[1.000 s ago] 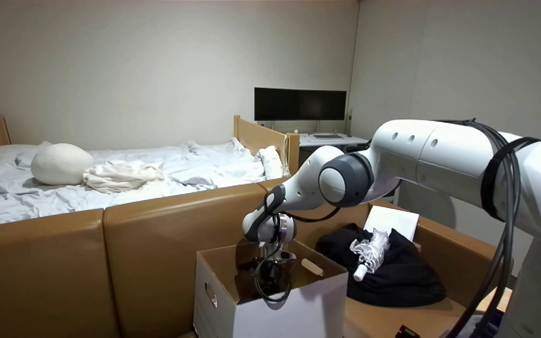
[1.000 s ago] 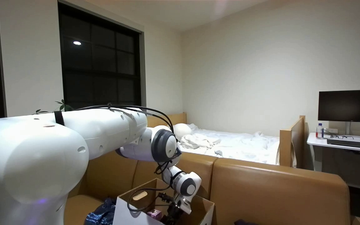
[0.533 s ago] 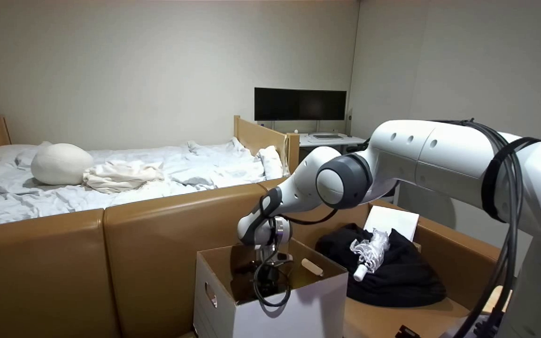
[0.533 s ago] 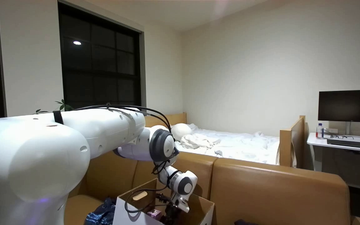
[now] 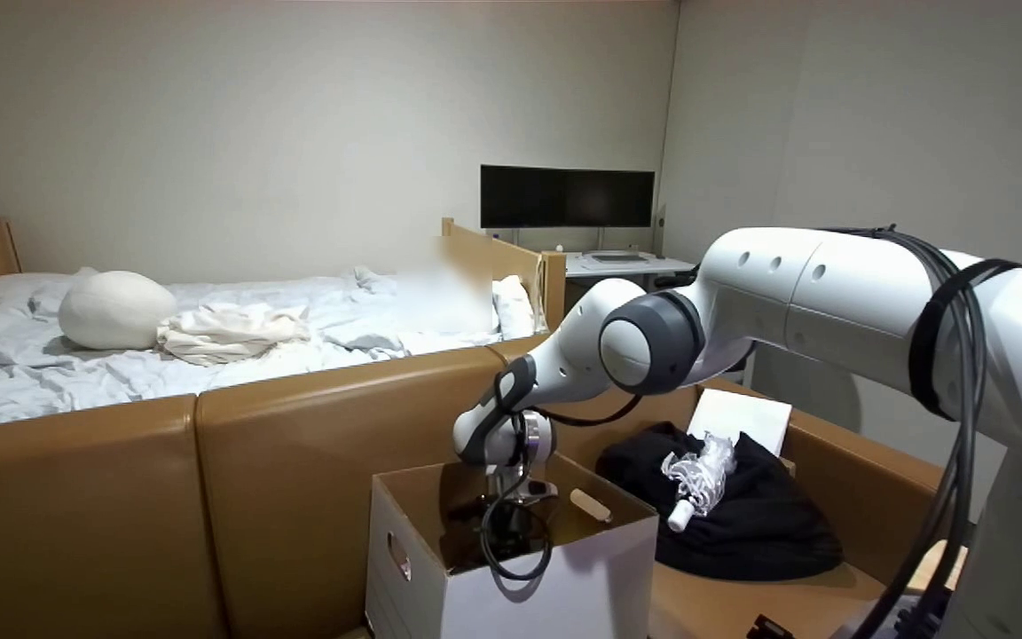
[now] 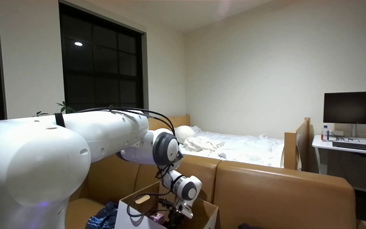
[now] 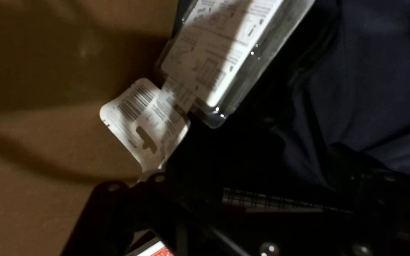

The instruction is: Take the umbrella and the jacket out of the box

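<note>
Bed, white bedding, left half of the frame in an exterior view.
Sofa, tan, in front of the bed, across the lower part of both exterior views.
Robot arm, white, entering from the right edge in an exterior view, its far end at lower centre.
Box, white outside, brown inside, slotted sides, lower centre, the arm's end down inside it.
Jacket, black, heaped on the sofa seat, lower right, just outside the box.
Cloth, dark blue, right side of the wrist view.
Umbrella, folded, translucent cover, white handle towards the lower left, lying on the jacket.
Hand, dark, bottom of the wrist view, down inside the box; fingers spread wide apart, nothing held.
Blister pack, clear shell over printed card, upper centre of the wrist view; barcoded tab to its lower left.
Carton, small, pink, inside the box, lower centre in an exterior view.
</note>
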You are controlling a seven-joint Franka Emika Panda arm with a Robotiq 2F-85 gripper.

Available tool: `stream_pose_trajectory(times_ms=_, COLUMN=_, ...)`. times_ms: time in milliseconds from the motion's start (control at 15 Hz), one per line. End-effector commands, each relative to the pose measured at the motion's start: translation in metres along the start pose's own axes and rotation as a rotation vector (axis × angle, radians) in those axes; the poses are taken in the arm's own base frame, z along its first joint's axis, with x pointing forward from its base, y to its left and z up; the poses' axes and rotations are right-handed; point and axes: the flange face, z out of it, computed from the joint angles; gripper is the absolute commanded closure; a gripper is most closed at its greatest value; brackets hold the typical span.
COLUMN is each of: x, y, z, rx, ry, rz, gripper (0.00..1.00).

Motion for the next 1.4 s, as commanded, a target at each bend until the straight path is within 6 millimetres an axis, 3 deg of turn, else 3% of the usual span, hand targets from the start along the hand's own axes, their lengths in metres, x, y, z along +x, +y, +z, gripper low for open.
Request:
stream_pose_trajectory(times_ms=0, x=0.011, y=0.008, z=0.008, rx=-0.055, ry=-0.042, rz=-0.001, gripper=0.00)
stream_pose_trajectory(times_ms=467, x=0.015, y=0.019, z=0.016, rx=-0.150, ry=-0.064, rz=0.011, gripper=0.00)
stream_pose_trajectory(times_ms=1333, x=0.010, y=0.016, z=0.011, rx=-0.130, ry=-0.042, rz=0.015, gripper=0.00)
